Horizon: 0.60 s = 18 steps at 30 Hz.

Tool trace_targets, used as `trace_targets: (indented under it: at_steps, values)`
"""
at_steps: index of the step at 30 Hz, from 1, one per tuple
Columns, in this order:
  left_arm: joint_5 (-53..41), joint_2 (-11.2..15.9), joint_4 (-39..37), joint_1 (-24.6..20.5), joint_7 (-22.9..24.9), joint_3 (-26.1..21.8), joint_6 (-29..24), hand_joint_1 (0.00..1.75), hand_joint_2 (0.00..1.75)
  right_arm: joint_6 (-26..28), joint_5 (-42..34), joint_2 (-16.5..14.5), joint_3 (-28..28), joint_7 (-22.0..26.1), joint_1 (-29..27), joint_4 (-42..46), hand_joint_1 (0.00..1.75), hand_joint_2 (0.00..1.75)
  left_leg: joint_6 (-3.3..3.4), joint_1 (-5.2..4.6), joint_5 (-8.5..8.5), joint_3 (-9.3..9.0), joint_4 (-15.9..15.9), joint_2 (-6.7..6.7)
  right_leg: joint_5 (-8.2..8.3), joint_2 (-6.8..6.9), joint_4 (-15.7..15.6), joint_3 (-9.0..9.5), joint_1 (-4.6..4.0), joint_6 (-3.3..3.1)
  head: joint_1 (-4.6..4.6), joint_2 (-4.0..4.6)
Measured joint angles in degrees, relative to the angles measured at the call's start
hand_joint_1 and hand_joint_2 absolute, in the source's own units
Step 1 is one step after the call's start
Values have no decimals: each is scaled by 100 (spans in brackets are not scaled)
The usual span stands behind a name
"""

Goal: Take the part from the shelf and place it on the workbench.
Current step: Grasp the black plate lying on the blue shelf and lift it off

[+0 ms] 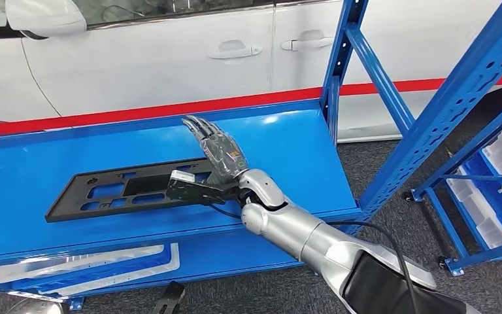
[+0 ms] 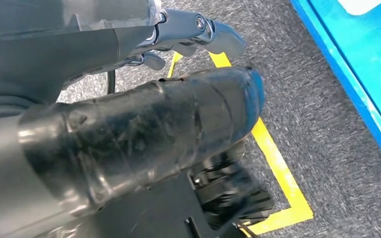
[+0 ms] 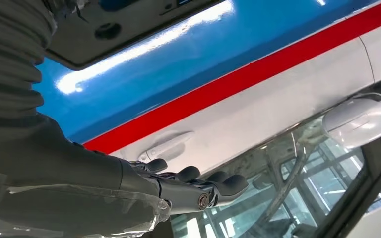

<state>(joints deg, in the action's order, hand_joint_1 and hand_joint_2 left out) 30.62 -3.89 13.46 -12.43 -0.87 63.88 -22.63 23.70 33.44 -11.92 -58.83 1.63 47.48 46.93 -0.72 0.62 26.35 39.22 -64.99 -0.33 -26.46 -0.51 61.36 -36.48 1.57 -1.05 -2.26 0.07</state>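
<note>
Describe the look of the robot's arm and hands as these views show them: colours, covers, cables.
The right arm is silver with rounded joints, a black panel near the elbow and a black cable looping beside it. The right hand has dark fingers under a clear plastic wrap. The left hand shows a thick thumb wrapped in glossy black tape and a grey cover.

A flat black part lies on the blue shelf.

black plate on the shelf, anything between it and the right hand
Nothing visible does. In the head view the right hand is raised with fingers spread just above the right end of the black plate, which lies flat on the blue shelf with nothing on it. The workbench can't be judged.
</note>
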Motion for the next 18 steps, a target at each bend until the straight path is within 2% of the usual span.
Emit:
trace_targets:
  at_steps: [1, 2, 4, 6, 8, 10, 11, 12, 13, 15, 17, 18]
  values:
    - [-1, 0, 0, -10, 0, -3, -2, 0, 0, 7, 72, -2, -59, -21, -3, -1, 0, 175, 22, -14, -93, -157, 312, -4, -1, -7, -3, 3, -7, 19, 0, 0]
    - [-2, 0, 0, -17, 1, -7, -5, 0, 0, 8, 164, -4, -118, -51, -16, 0, 0, 175, 41, -30, -120, -250, 495, -9, 2, -10, -14, 4, -12, 45, 2, 0]
    - [-5, 1, 0, -20, 4, -10, -8, 0, 0, -16, 381, -7, -220, -127, -70, 1, 0, 175, 82, -57, -103, -294, 599, -20, 22, -11, -59, 18, -15, 115, 3, 0]
    - [-11, 1, 0, -13, 11, -10, -8, 0, 0, -66, 538, -9, -294, -184, -124, 2, 0, 175, 144, -32, -141, -338, 676, -15, -18, 2, -40, 20, -18, 179, 13, 0]
    - [-19, 0, 0, -21, 16, -10, -6, 0, 0, -134, 622, -10, -357, -215, -144, 1, 0, 175, 207, -9, -174, -384, 745, -4, -259, 17, 335, -140, -34, 211, 29, 0]
    - [-21, 0, 0, -29, 17, -10, -3, 0, 0, -209, 661, -10, -395, -220, -177, -1, 0, 175, 242, -23, -171, -390, 749, -1, -578, 20, 1011, -455, -48, 214, 37, 0]
    - [-21, 0, 0, -27, 17, -10, -2, 0, 0, -254, 669, -10, -406, -217, -206, -4, 0, 175, 249, -27, -168, -390, 744, -3, -648, 20, 1262, -577, -50, 213, 38, 0]
    - [-21, 0, 0, -22, 17, -10, -1, 0, 0, -295, 672, -10, -419, -210, -234, -7, 0, 175, 252, -29, -163, -390, 735, -6, -608, 21, 1321, -608, -49, 210, 39, 0]
    - [-22, -1, 0, -19, 17, -10, 2, 0, 0, -335, 674, -13, -433, -203, -255, -10, 0, 175, 251, -29, -155, -389, 719, -12, -476, 22, 1182, -542, -48, 203, 39, 0]
    - [-32, -2, 0, -20, 18, -10, 11, 0, 0, -385, 692, -32, -465, -198, -270, -12, 0, 175, 222, -34, -119, -379, 659, -25, -142, 22, 525, -208, -48, 175, 40, 0]
    - [-48, -2, 0, -26, 21, -10, 19, 0, 0, -406, 726, -75, -482, -212, -278, -17, 0, 175, 166, -58, -81, -345, 584, -32, -20, 11, 63, 25, -55, 130, 31, -1]
    - [-54, -2, 0, -28, 22, -10, 22, 0, 0, -411, 750, -94, -489, -220, -287, -25, 0, 175, 136, -65, -77, -331, 571, -34, -39, 3, 4, 50, -66, 106, 27, -1]
